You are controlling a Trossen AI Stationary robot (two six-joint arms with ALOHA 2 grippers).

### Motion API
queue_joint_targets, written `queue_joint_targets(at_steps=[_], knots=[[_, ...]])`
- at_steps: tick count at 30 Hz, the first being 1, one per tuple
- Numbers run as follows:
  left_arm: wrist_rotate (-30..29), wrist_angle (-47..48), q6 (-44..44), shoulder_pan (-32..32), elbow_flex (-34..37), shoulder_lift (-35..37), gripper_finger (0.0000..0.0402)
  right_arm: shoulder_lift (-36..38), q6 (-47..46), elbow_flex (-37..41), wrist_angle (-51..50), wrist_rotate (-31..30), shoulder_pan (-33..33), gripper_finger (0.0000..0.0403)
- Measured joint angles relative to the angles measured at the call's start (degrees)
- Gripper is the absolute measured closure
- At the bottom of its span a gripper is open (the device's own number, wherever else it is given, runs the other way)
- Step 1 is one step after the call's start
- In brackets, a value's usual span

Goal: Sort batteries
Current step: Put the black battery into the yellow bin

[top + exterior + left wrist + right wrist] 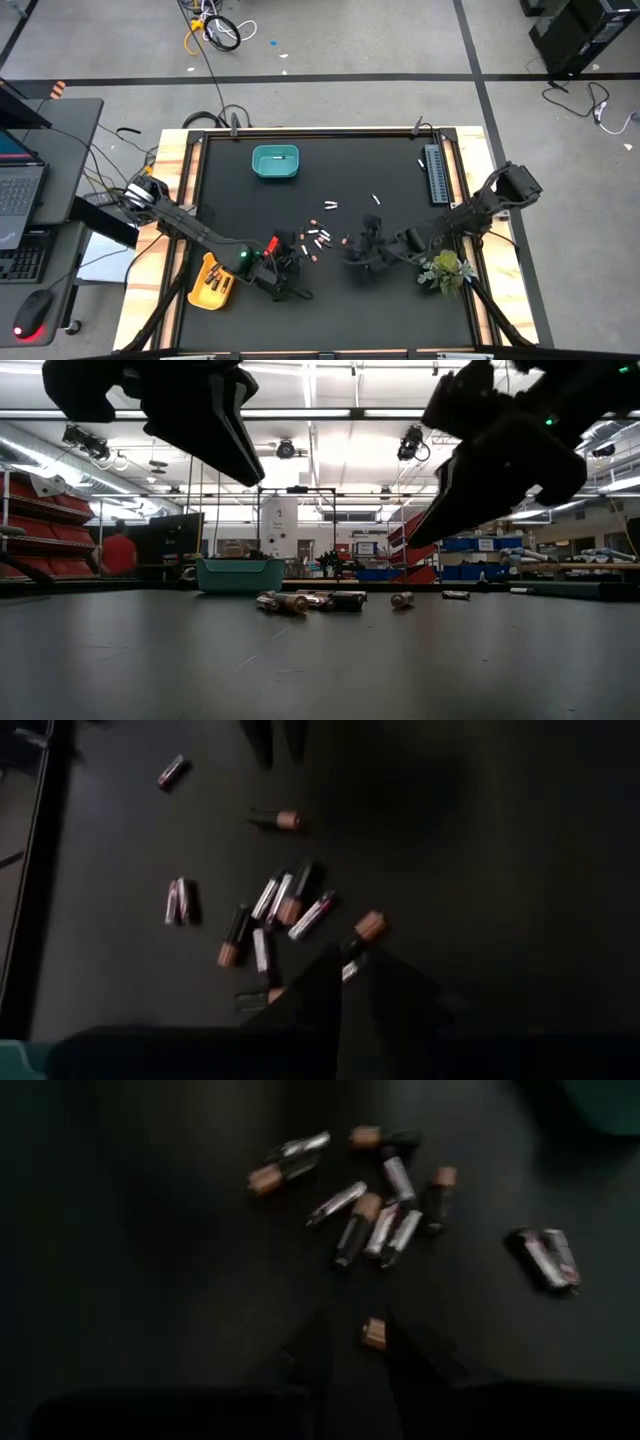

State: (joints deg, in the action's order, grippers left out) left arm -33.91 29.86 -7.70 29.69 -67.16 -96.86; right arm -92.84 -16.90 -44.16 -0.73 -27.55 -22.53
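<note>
Several batteries (318, 240) lie in a loose cluster on the black mat, silver ones and dark ones with copper ends (285, 905) (375, 1215) (310, 601). Two more lie apart toward the far side (328, 205). My left gripper (285, 272) (358, 960) hangs above the mat just near-left of the cluster, fingers slightly open, with a copper-ended battery (366, 930) lying beyond its tips. My right gripper (362, 250) (357, 1325) hovers to the cluster's right, open, and a short copper battery (373, 1333) shows on the mat between its fingers. In the low view both grippers are above the table.
A teal bin (275, 162) (240, 575) stands at the far middle with a pale battery in it. A yellow bin (213, 282) with dark batteries sits at the near left, beside the left arm. A grey ribbed strip (436, 172) lies far right, and a green plant sprig (445, 270) near right.
</note>
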Motion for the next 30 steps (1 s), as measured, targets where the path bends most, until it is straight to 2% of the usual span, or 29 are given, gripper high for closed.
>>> queue_joint_targets(at_steps=[3, 6, 9, 13, 18, 23, 25, 30], knots=[[0.1, -1.8, 0.2, -0.1, 0.6, 0.0, 0.0338, 0.0, 4.1, 0.0, -0.5, 5.6, 2.7, 0.029], [1.3, -11.5, 2.9, -1.2, 5.5, 0.8, 0.0338, 0.0, 6.6, 0.0, -2.0, 8.0, 4.8, 0.0256], [6.8, -22.6, 5.4, -3.6, 11.4, 2.1, 0.0338, 0.6, 7.9, 0.0, -5.5, 8.1, 6.2, 0.0236], [8.0, -27.7, 7.1, -7.6, 17.2, 6.0, 0.0338, 3.9, 8.1, 0.0, -12.4, 8.8, 8.6, 0.0235], [9.1, -33.6, 9.1, -12.6, 23.2, 13.5, 0.0338, 7.9, 10.5, 0.0, -14.4, 14.4, 12.4, 0.0242], [15.0, -49.9, 8.9, -15.2, 32.6, 20.1, 0.0338, 7.5, 12.0, 0.0, -10.1, 19.2, 13.3, 0.0241], [16.8, -57.1, 7.8, -15.5, 37.0, 21.7, 0.0338, 5.7, 11.7, -0.2, -8.4, 19.3, 12.8, 0.0241], [16.2, -70.6, 3.7, -15.5, 45.1, 23.3, 0.0337, 2.6, 15.5, -3.0, -8.4, 17.8, 11.2, 0.0242]])
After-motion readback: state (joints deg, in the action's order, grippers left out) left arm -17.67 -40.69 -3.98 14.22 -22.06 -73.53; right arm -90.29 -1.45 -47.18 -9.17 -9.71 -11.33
